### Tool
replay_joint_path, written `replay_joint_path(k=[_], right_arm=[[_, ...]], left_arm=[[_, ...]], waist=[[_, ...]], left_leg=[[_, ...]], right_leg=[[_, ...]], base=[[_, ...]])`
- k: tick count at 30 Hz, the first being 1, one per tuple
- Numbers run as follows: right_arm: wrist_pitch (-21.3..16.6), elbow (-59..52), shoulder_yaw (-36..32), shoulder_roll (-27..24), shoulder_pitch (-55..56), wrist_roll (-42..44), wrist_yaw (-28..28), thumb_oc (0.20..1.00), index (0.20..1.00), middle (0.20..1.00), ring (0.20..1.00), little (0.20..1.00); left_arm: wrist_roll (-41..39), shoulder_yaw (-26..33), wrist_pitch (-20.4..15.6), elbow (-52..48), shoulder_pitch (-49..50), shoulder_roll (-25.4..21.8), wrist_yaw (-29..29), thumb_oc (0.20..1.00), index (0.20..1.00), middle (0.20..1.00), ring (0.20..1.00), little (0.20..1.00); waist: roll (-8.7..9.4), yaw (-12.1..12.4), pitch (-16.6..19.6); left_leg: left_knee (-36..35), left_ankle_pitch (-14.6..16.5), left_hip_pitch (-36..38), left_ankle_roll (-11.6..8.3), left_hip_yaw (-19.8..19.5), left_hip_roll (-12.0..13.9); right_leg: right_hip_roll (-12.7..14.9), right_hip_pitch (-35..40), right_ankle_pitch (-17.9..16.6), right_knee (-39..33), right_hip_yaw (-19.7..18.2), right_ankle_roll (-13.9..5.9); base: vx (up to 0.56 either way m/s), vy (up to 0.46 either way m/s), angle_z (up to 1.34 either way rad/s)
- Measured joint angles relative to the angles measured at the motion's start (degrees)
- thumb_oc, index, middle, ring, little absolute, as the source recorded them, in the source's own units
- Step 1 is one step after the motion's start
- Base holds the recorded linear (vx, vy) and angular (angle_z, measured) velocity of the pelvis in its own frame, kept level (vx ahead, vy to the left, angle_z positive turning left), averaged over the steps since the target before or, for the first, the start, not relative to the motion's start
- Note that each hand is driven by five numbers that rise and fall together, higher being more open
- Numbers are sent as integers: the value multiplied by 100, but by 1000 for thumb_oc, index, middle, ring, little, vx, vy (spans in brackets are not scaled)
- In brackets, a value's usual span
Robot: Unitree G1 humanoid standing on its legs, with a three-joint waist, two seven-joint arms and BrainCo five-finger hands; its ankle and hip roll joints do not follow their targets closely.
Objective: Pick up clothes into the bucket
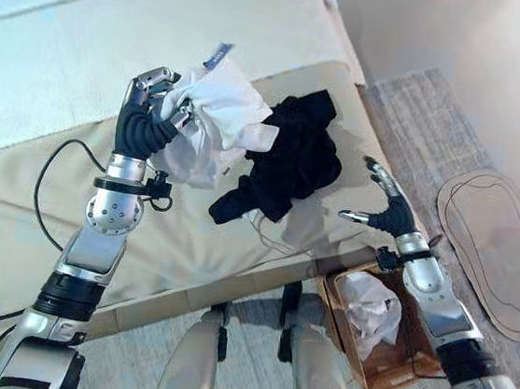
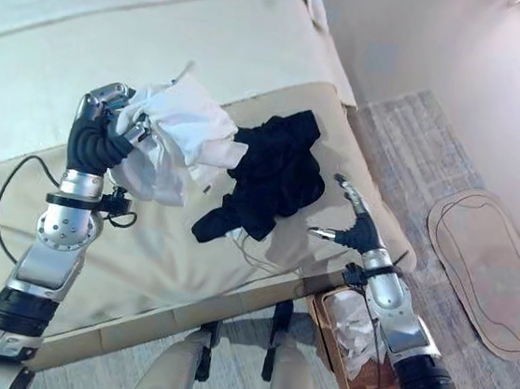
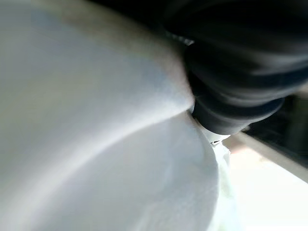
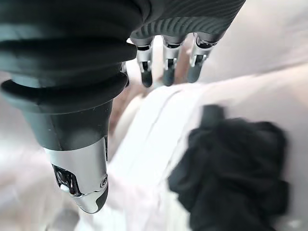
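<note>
White garment (image 1: 210, 123) hangs bunched in my left hand (image 1: 148, 107), lifted clear above the beige bed; the fingers are curled round the cloth, which spills down and to the robot's right of the dark ribbed wrist cover. In the left wrist view I see the same pale fabric (image 3: 106, 144) pressed close against the cover.

Black garment (image 1: 287, 165) lies crumpled on the bed just beside the hanging white one, near the bed's front edge, with one dark end trailing toward that edge. The right wrist view shows it as a dark heap (image 4: 236, 173) on the pale bedding.

My right hand (image 1: 383, 207) hovers past the black garment, near the bed's front corner, apart from the cloth; its fingers (image 4: 167, 67) are straight and spread, the thumb held away from them, and it holds nothing.

Brown bucket (image 1: 410, 357) stands on the floor below the bed's front edge, under my right forearm. White clothing (image 1: 366, 315) already lies inside it.

Grey patterned rug (image 1: 427, 129) covers the floor to the robot's right of the bed, and a flat oval mat (image 1: 493, 249) with a dark outline rests on it, well apart from the bucket.
</note>
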State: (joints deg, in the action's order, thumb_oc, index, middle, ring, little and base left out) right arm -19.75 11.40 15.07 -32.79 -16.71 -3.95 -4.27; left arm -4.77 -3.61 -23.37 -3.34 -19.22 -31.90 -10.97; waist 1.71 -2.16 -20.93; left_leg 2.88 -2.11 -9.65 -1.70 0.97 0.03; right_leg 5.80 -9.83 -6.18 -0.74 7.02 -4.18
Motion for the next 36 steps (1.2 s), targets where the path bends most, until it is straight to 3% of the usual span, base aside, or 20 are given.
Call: replay_joint_path(k=[2,6,12,20,27,36], right_arm=[[-16,-71,279,70,-160,-188,42,1000,1000,1000,1000,1000],[7,-205,790,93,-521,-656,100,1000,1000,1000,1000,1000],[9,-229,1082,375,-682,-897,134,1000,1000,1000,1000,1000],[61,-131,1200,1013,-658,-886,123,1000,1000,1000,1000,1000],[222,-132,1254,1396,-431,-302,123,1000,1000,1000,1000,1000],[270,-151,1306,1685,-316,1023,252,1000,1000,1000,1000,1000]], left_arm=[[-204,-82,-58,-181,41,-6,221,200,200,200,200,200],[-729,-279,-79,-344,110,-8,663,200,200,200,200,200],[-1361,-646,-58,-470,240,20,1166,200,200,200,200,200],[-1509,-708,42,-642,579,199,1383,200,200,200,200,200],[-1532,-893,162,-704,791,427,1395,200,200,200,200,200],[-2255,-1315,297,-716,932,681,1465,200,200,200,200,200]], waist=[[-73,24,264],[-120,20,429],[-170,48,756],[-249,49,940],[-293,151,997],[-288,159,1021]], left_leg=[[-80,3,127,-3,26,17],[-242,12,437,-14,38,33],[-379,13,714,-19,31,49],[-417,13,816,-18,24,44],[-424,11,895,-18,24,41],[-431,12,891,-18,10,38]], right_leg=[[-22,167,-31,-156,0,5],[-54,472,-31,-316,1,5],[-79,736,-29,-438,16,10],[-75,829,-26,-438,24,11],[-70,903,-24,-438,35,10],[-67,902,-24,-437,44,11]], base=[[80,-16,-4],[96,-15,-2],[75,-7,0],[11,0,0],[6,1,0],[0,0,0]])
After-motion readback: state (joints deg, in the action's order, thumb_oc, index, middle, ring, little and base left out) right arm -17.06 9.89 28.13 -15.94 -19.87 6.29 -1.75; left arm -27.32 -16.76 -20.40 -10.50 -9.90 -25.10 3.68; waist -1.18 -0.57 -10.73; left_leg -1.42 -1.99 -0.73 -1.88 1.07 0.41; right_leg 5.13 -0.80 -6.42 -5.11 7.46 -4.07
